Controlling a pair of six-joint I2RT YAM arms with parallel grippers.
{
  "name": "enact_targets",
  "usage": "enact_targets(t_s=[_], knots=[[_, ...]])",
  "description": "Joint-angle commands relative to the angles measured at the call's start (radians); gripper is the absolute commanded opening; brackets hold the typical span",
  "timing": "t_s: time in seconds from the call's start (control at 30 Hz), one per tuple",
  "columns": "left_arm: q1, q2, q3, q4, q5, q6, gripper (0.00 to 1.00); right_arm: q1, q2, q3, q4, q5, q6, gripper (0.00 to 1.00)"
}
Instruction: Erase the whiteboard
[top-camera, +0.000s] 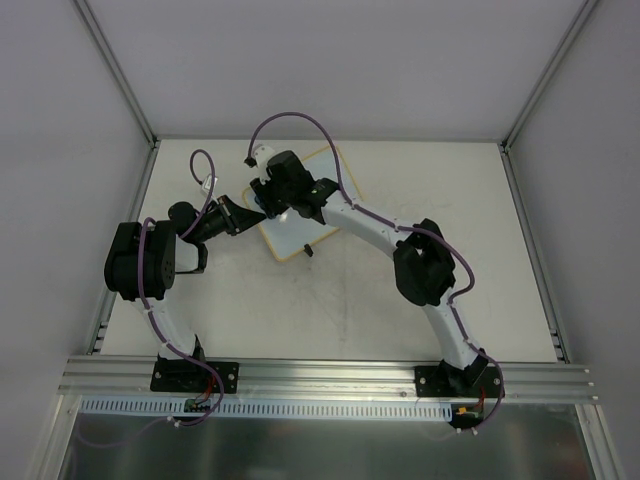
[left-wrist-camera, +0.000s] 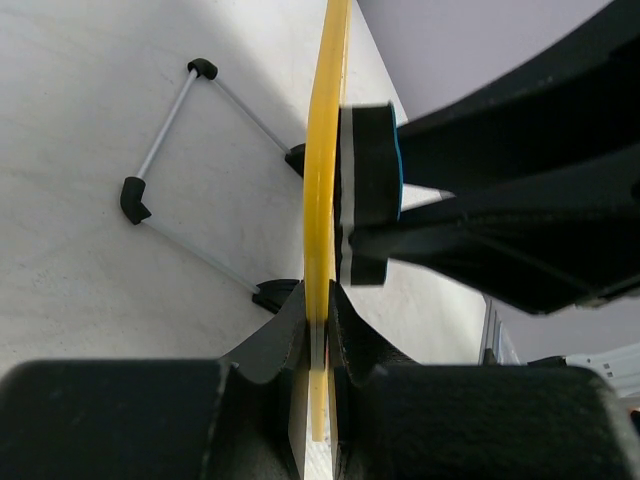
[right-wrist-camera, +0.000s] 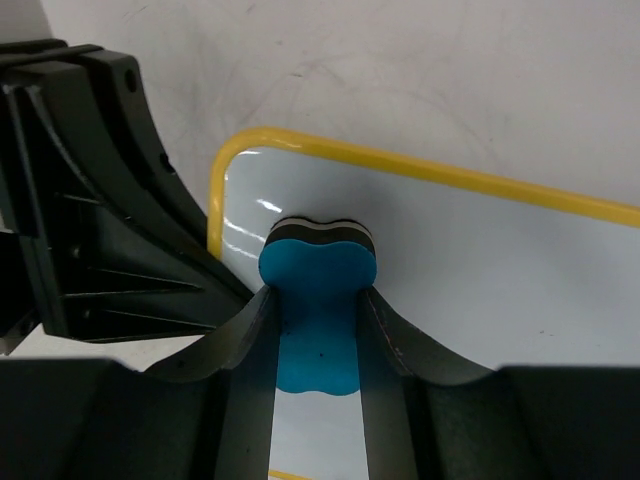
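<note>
Running diagonally, near-left to far-right: long axis of whiteboard, mid-table toward far side, white face toward right gripper. Left gripper jaws pinching yellow frame at board's left edge, near corner. Right jaws clamped on blue eraser, pad pressed against face just beside that corner.

Plain grey walls enclose a scuffed white table.

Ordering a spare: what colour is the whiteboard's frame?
Yellow. The whiteboard frame shows best in the right wrist view.
</note>
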Motion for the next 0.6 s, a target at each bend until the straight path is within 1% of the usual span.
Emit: enact_targets(t_s=[0.0, 0.1, 0.2, 0.3, 0.43, 0.57], knots=[[-0.014, -0.044, -0.004, 0.380, 0.033, 0.029, 0.00, 0.027, 0.023, 0.046, -0.023, -0.017, -0.012, 0.00], [-0.014, -0.046, -0.004, 0.380, 0.033, 0.029, 0.00, 0.039, 0.032, 0.063, -0.034, -0.003, -0.017, 0.00], [-0.014, -0.048, -0.006, 0.380, 0.034, 0.029, 0.00, 0.036, 0.035, 0.075, -0.043, 0.044, -0.020, 0.00], [-0.014, -0.048, -0.007, 0.380, 0.033, 0.029, 0.00, 0.021, 0.041, 0.089, -0.044, 0.049, -0.019, 0.00], [-0.014, -0.049, -0.009, 0.380, 0.034, 0.031, 0.00, -0.024, 0.071, 0.163, -0.086, 0.046, -0.003, 0.00], [-0.014, -0.052, -0.013, 0.380, 0.033, 0.032, 0.00, -0.079, 0.083, 0.169, -0.086, 0.027, 0.017, 0.00]])
